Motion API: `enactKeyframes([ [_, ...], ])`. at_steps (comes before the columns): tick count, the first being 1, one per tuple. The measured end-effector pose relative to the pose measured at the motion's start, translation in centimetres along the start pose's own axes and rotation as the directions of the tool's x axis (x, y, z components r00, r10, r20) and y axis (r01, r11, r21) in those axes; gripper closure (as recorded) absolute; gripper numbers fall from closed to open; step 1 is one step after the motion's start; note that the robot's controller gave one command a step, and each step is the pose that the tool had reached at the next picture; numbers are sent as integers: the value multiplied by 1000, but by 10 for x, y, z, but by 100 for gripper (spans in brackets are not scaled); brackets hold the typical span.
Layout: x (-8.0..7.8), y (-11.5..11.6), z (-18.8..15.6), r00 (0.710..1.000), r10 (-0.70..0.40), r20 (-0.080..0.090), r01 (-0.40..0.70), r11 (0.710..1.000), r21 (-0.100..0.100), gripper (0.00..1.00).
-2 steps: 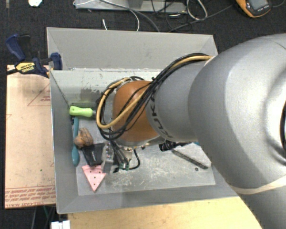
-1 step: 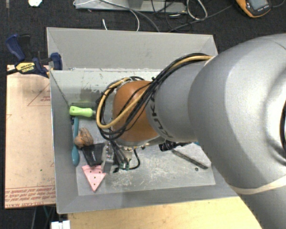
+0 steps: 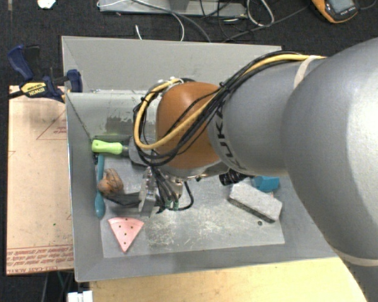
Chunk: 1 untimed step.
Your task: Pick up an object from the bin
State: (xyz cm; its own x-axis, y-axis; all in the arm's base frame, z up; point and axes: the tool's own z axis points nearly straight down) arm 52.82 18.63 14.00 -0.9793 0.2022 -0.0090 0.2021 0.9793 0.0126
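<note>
Pincer is down low in the left half of the grey bin, just beside a dark curved piece that lies under a brown lump; open or closed, I cannot tell. Best play, I'd say: centre on that dark piece, stay clear of the lump, lift straight up. Also in the bin: a green handle, a teal strip, a pink triangle, a grey block and a blue bit.
</note>
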Motion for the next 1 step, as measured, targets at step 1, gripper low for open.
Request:
enactKeyframes([
  [1,-7,3,-82,1000,-31,-3,31,1000,2,100],
])
